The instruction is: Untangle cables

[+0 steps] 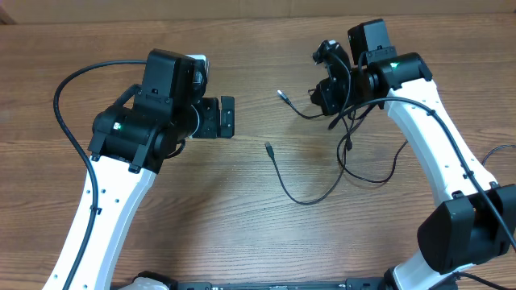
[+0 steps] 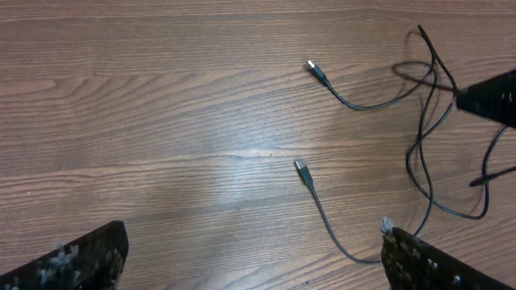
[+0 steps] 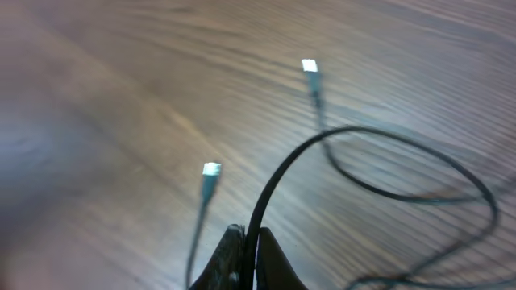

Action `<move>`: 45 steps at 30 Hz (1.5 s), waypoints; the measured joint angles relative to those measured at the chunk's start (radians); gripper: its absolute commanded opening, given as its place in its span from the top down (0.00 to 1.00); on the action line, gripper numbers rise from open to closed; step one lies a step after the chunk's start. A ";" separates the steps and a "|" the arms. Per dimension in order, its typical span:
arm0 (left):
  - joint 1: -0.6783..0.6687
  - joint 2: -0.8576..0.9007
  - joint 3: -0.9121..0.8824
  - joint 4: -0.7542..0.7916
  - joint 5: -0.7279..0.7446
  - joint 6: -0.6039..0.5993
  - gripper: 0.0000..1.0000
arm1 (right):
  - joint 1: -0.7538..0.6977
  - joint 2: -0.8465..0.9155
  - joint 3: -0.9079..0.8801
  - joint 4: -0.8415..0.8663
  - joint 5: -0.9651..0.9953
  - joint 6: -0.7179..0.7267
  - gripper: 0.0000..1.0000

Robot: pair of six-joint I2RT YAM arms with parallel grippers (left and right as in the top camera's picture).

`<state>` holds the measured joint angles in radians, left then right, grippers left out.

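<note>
Thin black cables (image 1: 343, 161) lie looped on the wooden table at centre right. One plug end (image 1: 281, 94) lies near the far middle, another plug end (image 1: 268, 147) lies nearer the centre. Both plugs show in the left wrist view (image 2: 316, 69) (image 2: 303, 170) and in the right wrist view (image 3: 310, 67) (image 3: 210, 171). My right gripper (image 1: 333, 101) is shut on a cable (image 3: 278, 181), which it holds above the table; the cable rises from between the fingers (image 3: 248, 242). My left gripper (image 1: 226, 117) is open and empty, left of the cables; its fingertips frame bare table (image 2: 254, 250).
Thick black arm cables run along the left arm (image 1: 68, 113) and the right arm (image 1: 451, 133). The wooden table (image 1: 242, 209) spans the whole view. The right arm's base (image 1: 468, 234) stands at the near right.
</note>
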<state>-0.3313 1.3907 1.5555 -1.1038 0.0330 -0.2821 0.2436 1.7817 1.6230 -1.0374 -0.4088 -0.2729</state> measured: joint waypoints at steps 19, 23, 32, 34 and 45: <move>0.000 0.000 0.000 0.000 0.000 0.000 0.00 | 0.038 0.001 -0.140 0.148 -0.093 -0.046 0.00; 0.000 0.000 0.000 0.000 0.000 0.000 0.01 | 0.036 0.001 -0.141 0.219 0.059 0.115 0.00; 0.000 0.000 0.000 0.000 0.000 0.000 0.00 | -0.083 0.001 -0.142 0.240 0.299 0.573 0.00; 0.000 0.000 0.000 0.000 0.000 0.000 0.00 | -0.107 0.001 -0.142 0.223 0.319 0.616 0.00; 0.000 0.000 0.000 0.000 0.000 0.000 0.00 | -0.111 0.002 -0.261 0.236 0.373 0.659 0.11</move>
<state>-0.3313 1.3907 1.5555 -1.1038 0.0330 -0.2821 0.1326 1.7836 1.3621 -0.8013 -0.0357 0.3859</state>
